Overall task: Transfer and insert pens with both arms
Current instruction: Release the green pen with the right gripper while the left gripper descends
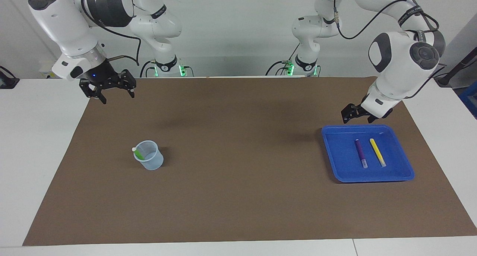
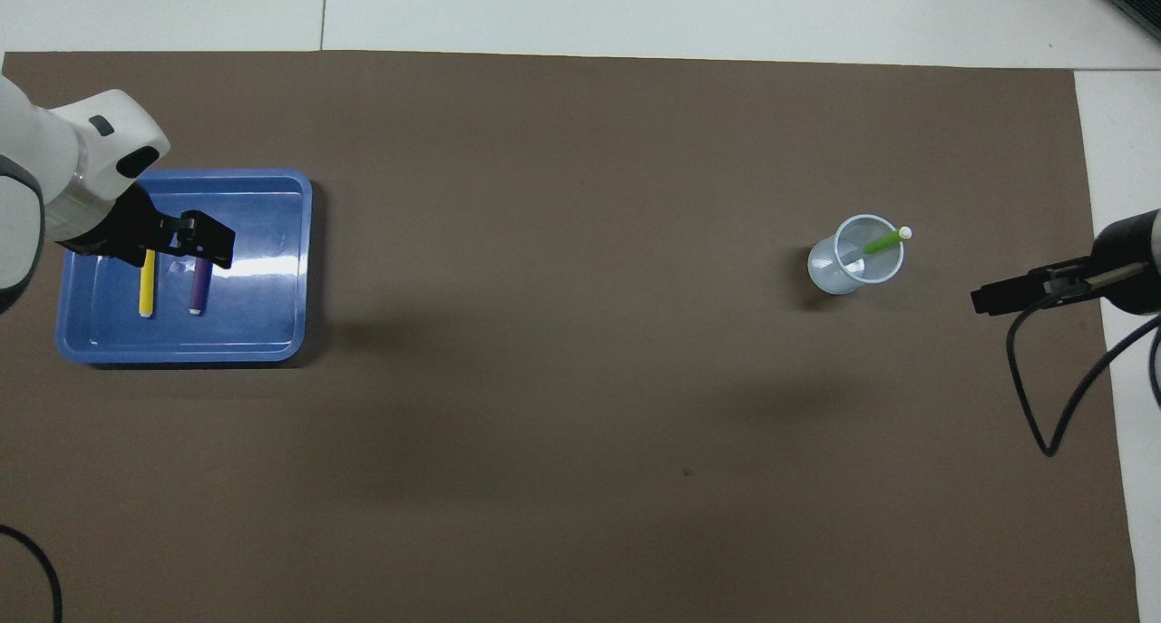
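Blue tray (image 1: 335, 151) sits on the brown mat (image 1: 238, 196) at the left arm's end of the counter (image 1: 33, 144). Two pens lie flat in it, side by side, not touching: purple pen (image 1: 360, 153) and yellow pen (image 1: 377, 152), whitish cap ends pointing away from the robots. Yellow one is nearer the counter's end, purple one nearer the middle of the counter.

Clear plastic cup (image 1: 149, 160) stands upright on the mat toward the right arm's end, well apart from the tray. Green pen (image 1: 138, 152) is inside it, leaning on the rim, whitish cap end sticking out over the rim on the side toward the right arm's end.

Left pincer (image 1: 353, 113) hangs in the air over the tray, fingers apart, holding nothing. In the overhead view the left pincer (image 2: 186, 242) covers the ends of both tray pens, but the facing view shows it raised clear of them.

Right pincer (image 1: 111, 89) hovers over the mat's edge at the right arm's end, fingers apart, empty, well apart from the cup. The right arm waits there.
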